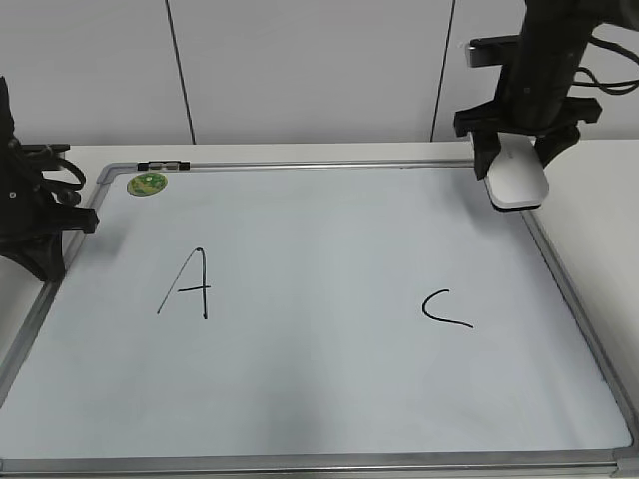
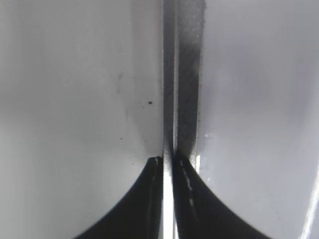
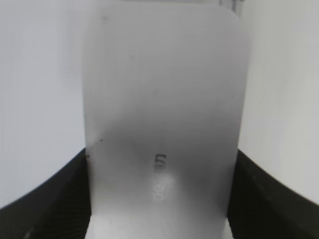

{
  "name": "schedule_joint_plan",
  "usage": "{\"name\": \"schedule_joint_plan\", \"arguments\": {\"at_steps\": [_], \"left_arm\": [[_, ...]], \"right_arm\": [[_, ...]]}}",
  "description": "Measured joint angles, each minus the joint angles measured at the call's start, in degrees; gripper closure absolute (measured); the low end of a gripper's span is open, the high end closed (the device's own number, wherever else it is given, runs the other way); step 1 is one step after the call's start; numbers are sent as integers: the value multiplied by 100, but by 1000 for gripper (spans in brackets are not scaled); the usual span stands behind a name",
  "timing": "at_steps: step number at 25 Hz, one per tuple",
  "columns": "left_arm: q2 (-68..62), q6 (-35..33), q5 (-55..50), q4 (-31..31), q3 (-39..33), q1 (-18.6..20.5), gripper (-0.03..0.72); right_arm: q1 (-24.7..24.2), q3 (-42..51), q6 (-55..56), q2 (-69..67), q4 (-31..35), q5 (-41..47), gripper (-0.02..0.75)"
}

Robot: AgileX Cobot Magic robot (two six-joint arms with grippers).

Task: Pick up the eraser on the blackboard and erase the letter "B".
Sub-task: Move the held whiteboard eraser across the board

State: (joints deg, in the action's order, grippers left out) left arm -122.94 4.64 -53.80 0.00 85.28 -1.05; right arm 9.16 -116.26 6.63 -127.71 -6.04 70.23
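A white table is carrying the blackboard, showing only "A" and "C". At upper right, the right gripper is clamping the eraser over the frame's corner. At far left, the left gripper is sitting pressed closed.

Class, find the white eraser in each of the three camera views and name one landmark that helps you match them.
Exterior view: the eraser is at upper right, held in the right hand over the blackboard's right corner.
Left wrist view: not in it.
Right wrist view: the eraser fills the centre, between the dark fingers.
Shared landmark: the right hand's black fingers either side of the eraser, in the exterior and right wrist views.
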Motion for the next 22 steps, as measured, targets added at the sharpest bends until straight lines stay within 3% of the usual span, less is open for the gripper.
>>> {"name": "schedule_joint_plan", "arguments": {"at_steps": [6, 12, 22], "left_arm": [[0, 0, 0, 0, 0, 0, 650], [0, 0, 0, 0, 0, 0, 650], [0, 0, 0, 0, 0, 0, 650]], "right_arm": [[-376, 470, -322, 0, 460, 0, 215], [-411, 1346, -432, -11, 604, 0, 216], [-411, 1377, -460, -11, 604, -36, 216]]}}
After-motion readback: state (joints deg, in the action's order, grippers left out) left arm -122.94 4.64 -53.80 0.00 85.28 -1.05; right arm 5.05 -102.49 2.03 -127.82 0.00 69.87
